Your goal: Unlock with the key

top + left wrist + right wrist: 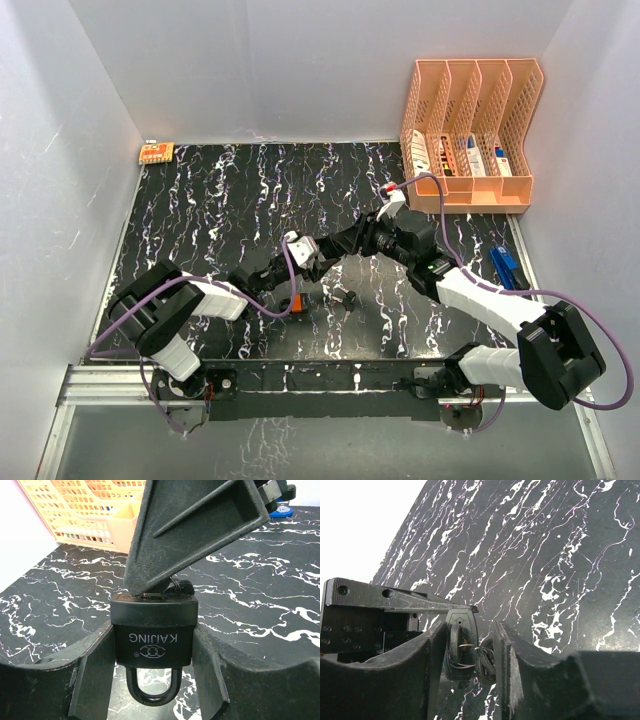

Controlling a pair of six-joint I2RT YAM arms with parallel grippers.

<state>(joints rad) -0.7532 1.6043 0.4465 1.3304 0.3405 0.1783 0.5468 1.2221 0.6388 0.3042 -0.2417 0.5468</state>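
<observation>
Black KAIJING padlock [154,630], shackle [150,692] down, in left gripper [154,652]; key [181,586] at top.

Top camera is looking down from above the near edge at the whole table [200,200]. Left wrist camera is facing the rack [85,510], close on the padlock [154,635]. Right wrist camera is skimming the table closely. All are sharing mid-table.
</observation>
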